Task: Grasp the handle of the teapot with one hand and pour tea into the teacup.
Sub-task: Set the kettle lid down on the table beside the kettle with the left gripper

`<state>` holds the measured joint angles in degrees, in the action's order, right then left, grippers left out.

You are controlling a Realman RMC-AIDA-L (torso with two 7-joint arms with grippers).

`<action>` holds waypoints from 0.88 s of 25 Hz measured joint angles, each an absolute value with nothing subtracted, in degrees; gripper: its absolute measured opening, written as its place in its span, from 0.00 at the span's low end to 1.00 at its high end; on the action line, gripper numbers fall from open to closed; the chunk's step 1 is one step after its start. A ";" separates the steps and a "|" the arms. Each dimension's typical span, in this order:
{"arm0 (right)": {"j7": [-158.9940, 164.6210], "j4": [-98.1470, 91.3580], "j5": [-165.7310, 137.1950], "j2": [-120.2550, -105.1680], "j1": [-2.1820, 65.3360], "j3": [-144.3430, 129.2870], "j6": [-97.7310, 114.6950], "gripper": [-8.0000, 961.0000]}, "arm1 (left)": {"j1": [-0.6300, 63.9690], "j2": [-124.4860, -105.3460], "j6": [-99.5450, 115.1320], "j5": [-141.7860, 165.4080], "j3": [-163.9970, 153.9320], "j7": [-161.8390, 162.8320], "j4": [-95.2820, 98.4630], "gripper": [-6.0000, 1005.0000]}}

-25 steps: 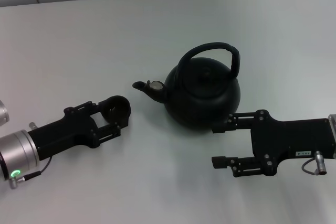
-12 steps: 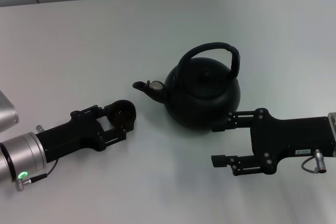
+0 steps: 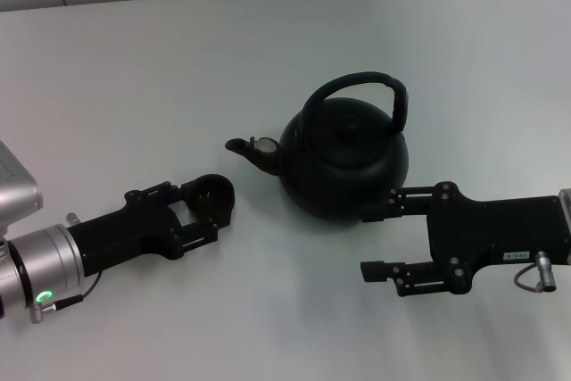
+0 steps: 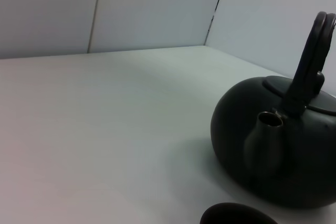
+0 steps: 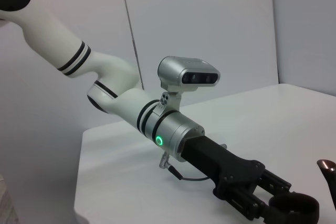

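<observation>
— Which step is this?

— Positioning the teacup (image 3: 212, 197), I judge. The left end effector (image 3: 207, 209) is opening round it, low on the tabletop (image 3: 134, 78), just short of the spout of the teapot (image 3: 343, 159) and a little nearer the robot.

— And the pouring hand?

— The right end effector (image 3: 376, 242) lies flat beside the teapot's near side, fingers spread apart, one at the body. The handle (image 3: 357, 91) stands upright, ungrasped.

— Next move?

— It probably must rise and close on that handle before any tilt.
</observation>
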<state>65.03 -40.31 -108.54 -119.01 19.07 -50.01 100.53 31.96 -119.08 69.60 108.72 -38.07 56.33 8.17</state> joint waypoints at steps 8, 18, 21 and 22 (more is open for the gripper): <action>65.06 -40.34 -108.54 -119.00 19.12 -50.00 100.13 0.73 | 32.12 -119.08 69.52 108.37 -37.90 56.33 8.21 0.81; 65.90 -40.62 -108.54 -119.00 19.38 -50.00 99.81 0.72 | 32.26 -119.08 69.69 108.31 -38.01 56.34 8.66 0.84; 65.92 -40.62 -108.55 -119.00 19.45 -50.00 99.67 0.72 | 32.26 -119.07 69.89 108.29 -37.91 56.34 8.80 0.85; 65.92 -40.62 -108.54 -119.00 19.48 -50.00 99.63 0.72 | 32.20 -119.01 70.37 108.28 -37.87 56.34 8.92 0.85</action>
<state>65.92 -40.62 -108.54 -119.00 19.48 -50.00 99.63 32.20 -119.01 70.37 108.28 -37.87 56.34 8.92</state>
